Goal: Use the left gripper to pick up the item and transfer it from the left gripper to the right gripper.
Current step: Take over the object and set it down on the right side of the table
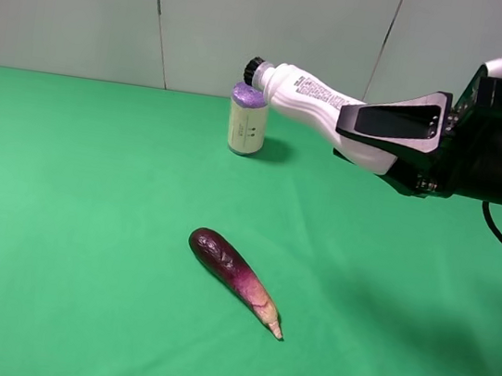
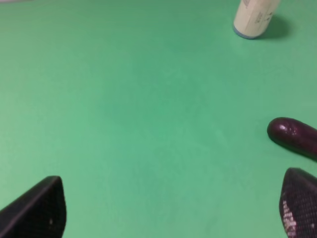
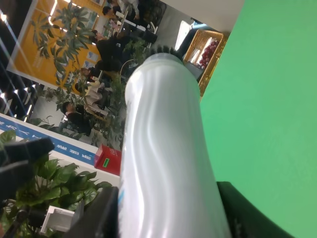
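Exterior high view: smooth white bottle (image 1: pixel 301 97), black-capped, clamped in the right gripper (image 1: pixel 343 133), tilts in the air with its cap just above the cream can (image 1: pixel 246 124). A glossy tapered eggplant (image 1: pixel 234 275) lies well apart from the can. Left wrist view: left gripper (image 2: pixel 173 198), textured black fingers apart, empty.

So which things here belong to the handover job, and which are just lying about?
Job: white bottle, held aloft by the right gripper; left gripper, open and empty.
Lying about: cream can with purple lid and eggplant, both on the green table.
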Action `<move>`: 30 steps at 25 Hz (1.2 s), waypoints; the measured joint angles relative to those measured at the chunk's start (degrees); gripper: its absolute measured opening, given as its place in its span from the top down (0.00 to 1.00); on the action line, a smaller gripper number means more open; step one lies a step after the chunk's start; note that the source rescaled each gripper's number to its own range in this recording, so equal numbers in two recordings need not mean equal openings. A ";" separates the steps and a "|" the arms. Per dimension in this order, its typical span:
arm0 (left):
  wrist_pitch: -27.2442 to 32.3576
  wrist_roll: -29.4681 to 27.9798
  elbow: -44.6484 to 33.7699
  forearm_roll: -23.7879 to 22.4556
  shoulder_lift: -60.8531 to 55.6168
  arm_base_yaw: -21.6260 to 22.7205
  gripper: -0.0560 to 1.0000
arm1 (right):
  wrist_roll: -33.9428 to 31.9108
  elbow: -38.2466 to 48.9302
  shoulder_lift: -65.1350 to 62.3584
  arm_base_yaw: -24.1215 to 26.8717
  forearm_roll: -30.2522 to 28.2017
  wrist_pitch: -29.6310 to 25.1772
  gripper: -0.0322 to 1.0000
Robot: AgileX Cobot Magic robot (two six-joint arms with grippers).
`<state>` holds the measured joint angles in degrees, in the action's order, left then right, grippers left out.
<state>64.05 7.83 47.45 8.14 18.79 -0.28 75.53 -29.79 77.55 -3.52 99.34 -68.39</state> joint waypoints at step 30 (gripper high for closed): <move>-2.25 -3.56 -19.05 -4.50 -18.99 0.00 0.25 | 0.00 0.00 0.00 0.00 -0.89 0.00 0.95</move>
<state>61.81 4.28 28.40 3.64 -0.21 -0.28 75.53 -29.79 77.55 -3.52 98.45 -68.39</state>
